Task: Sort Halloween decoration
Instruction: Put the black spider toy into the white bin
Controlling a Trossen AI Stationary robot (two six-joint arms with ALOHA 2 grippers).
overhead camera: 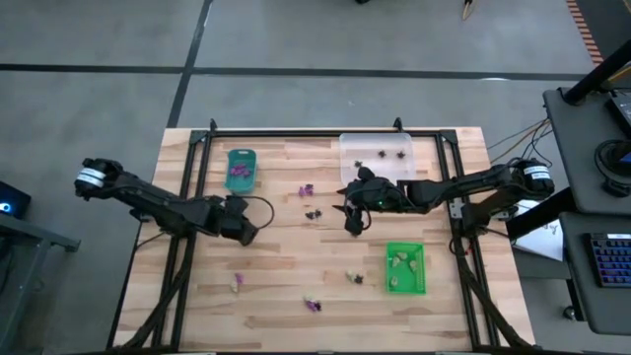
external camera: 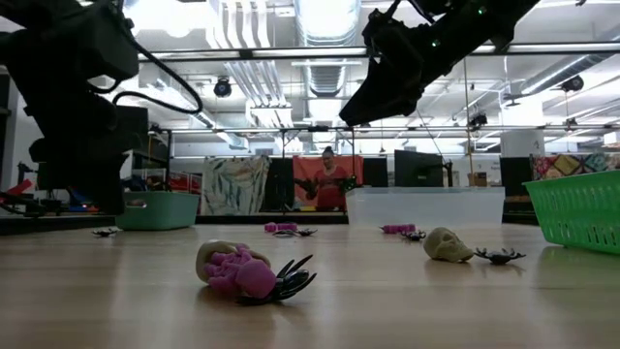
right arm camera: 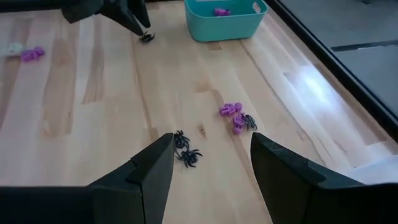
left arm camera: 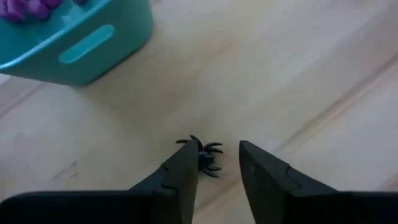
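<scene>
Left end effector parted, gripping nothing, black spider between fingertips on tabletop. Right end effector half open, empty, above two black spiders.

The high camera is looking straight down on the whole wooden table, from far above, so the grey floor around it is showing too. The low camera is sitting at table-top height and is facing level across the boards into the room behind. The left wrist camera is looking forward and down past its own fingers, very close to the wood, and it is catching a corner of the teal tray. The right wrist camera is looking from higher and further, across the table toward the same teal tray. The high view is sharing this tray, and the low view too.
</scene>
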